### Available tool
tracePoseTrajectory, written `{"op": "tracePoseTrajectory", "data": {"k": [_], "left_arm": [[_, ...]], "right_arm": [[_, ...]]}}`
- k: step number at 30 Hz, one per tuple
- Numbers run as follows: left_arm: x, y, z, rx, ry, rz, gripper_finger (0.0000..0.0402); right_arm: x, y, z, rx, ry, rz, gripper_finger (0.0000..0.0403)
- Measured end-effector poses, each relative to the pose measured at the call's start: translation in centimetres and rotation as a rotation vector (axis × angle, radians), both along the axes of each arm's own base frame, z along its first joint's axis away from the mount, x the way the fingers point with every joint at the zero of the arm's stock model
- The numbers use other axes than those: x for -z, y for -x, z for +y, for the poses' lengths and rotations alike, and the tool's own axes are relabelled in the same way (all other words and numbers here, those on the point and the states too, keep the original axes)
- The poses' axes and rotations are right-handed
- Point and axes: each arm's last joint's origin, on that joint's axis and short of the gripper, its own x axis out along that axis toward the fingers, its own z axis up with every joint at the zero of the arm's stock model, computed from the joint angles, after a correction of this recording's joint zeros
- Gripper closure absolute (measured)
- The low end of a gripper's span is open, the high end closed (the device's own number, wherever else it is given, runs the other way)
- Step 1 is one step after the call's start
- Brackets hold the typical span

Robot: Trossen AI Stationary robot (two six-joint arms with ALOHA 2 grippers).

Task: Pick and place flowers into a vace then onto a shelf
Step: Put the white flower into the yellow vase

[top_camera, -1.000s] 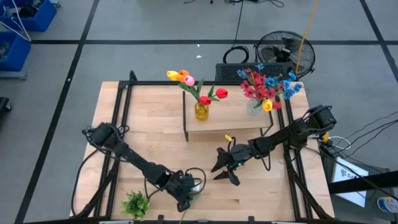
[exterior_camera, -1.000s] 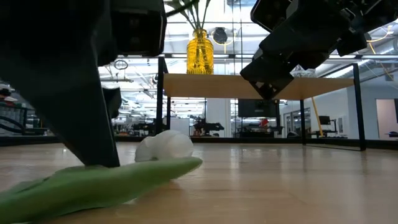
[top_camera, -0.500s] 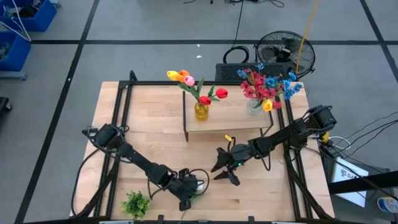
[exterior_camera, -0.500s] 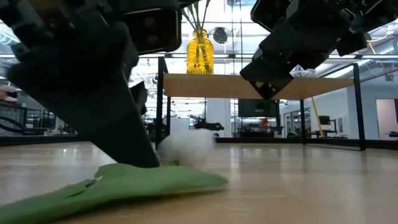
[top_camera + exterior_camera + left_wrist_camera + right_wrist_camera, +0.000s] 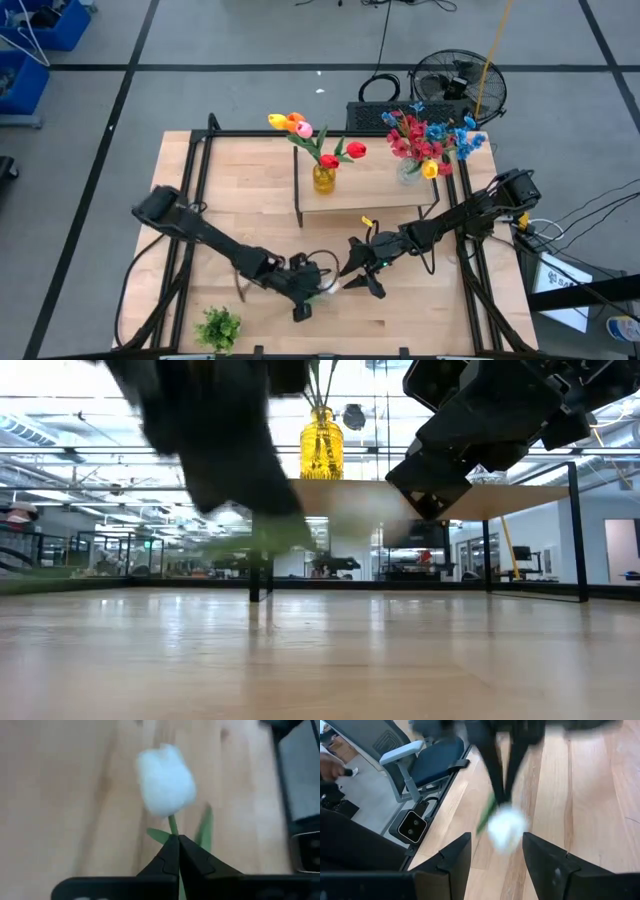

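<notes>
A white tulip (image 5: 166, 780) with green leaves (image 5: 205, 827) is in my left gripper (image 5: 318, 293), which is shut on it over the near middle of the table. Its bloom (image 5: 331, 287) points at my right gripper (image 5: 358, 280). That gripper stands open just to the right, and the bloom (image 5: 506, 827) lies just ahead of its fingers. The shelf (image 5: 365, 198) stands at the far middle. On it are a yellow vase (image 5: 323, 178) with tulips and a clear vase (image 5: 408, 172) with red and blue flowers. My left gripper pinches the tulip's stem (image 5: 173, 826) between its two fingertips, a short way below the bloom. The fingers slant downward from the table's left. The tulip is lifted clear of the table, its bloom sticking out beyond the fingertips.
A short green leafy clump (image 5: 218, 327) lies at the near left of the table. A black frame (image 5: 190, 200) runs along the table's sides. In the right wrist view a chair (image 5: 427, 762) and a person's hand (image 5: 332, 767) show beyond the table.
My left gripper has shut on the tulip's stem, risen, and gone toward the table's right, toward my right gripper. The tulip, which lay on the table, is now lifted clear.
</notes>
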Motion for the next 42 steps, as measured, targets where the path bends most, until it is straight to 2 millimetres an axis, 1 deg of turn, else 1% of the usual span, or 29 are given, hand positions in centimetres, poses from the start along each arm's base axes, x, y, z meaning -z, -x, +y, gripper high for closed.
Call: {"op": "tracePoseTrajectory", "data": {"k": [3, 6, 9, 13, 15, 18, 20, 22, 25, 27, 28, 31, 33, 36, 38, 42], "left_arm": [[-3.8, 1.3, 0.8, -0.04, -0.051, -0.057, 0.0399], [-8.1, 3.1, 2.2, -0.138, -0.11, -0.147, 0.0399], [-12.8, 5.2, 3.7, -0.289, -0.177, -0.317, 0.04], [-18.8, 8.0, 5.7, -0.546, -0.395, -0.604, 0.04], [-21.7, 9.2, 6.4, -0.631, -0.499, -0.714, 0.04], [-25.6, 10.4, 7.1, -0.63, -0.602, -0.882, 0.04], [-27.4, 10.9, 7.3, -0.56, -0.709, -1.016, 0.0401], [-28.4, 11.2, 7.3, -0.462, -0.876, -1.133, 0.0401], [-29.1, 10.9, 7.9, -0.377, -1.124, -1.247, 0.0401], [-29.2, 10.6, 8.6, -0.344, -1.208, -1.289, 0.0401], [-29.2, 10.3, 9.1, -0.331, -1.213, -1.314, 0.0401], [-28.7, 8.7, 11.0, -0.31, -1.135, -1.399, 0.0401], [-28.1, 7.6, 12.2, -0.299, -1.128, -1.385, 0.0401], [-27.5, 6.4, 14.1, -0.346, -1.098, -1.362, 0.0401], [-27.2, 6.0, 14.9, -0.362, -1.062, -1.358, 0.0401], [-26.2, 4.7, 15.6, -0.372, -1.082, -1.294, 0.0401]], "right_arm": [[0.0, 0.0, 0.0, 0.0, 0.0, 0.0, 0.0234], [0.0, 0.0, 0.0, 0.0, -0.001, -0.002, 0.0234], [0.0, 0.0, 0.0, 0.001, 0.002, 0.004, 0.0234], [0.1, -0.1, -0.2, 0.049, 0.02, 0.001, 0.0234], [0.0, -0.1, -0.3, 0.08, 0.026, -0.006, 0.0234], [0.0, -0.2, -0.3, 0.083, 0.025, -0.014, 0.0234], [0.0, -0.2, -0.3, 0.082, 0.027, -0.013, 0.0234], [0.0, -0.2, -0.3, 0.082, 0.026, -0.012, 0.0234], [0.0, -0.2, -0.3, 0.083, 0.026, -0.012, 0.0234], [0.0, -0.2, -0.4, 0.096, 0.03, -0.017, 0.0234], [0.0, -0.2, -0.4, 0.109, 0.036, -0.019, 0.0234], [-0.1, -0.3, -0.6, 0.145, 0.051, -0.025, 0.0234], [-0.1, -0.3, -0.7, 0.158, 0.054, -0.027, 0.0234], [-0.1, -0.4, -0.8, 0.162, 0.054, -0.027, 0.0234], [-0.1, -0.4, -0.8, 0.162, 0.053, -0.028, 0.0234], [-0.1, -0.4, -0.8, 0.162, 0.053, -0.029, 0.0234]]}}
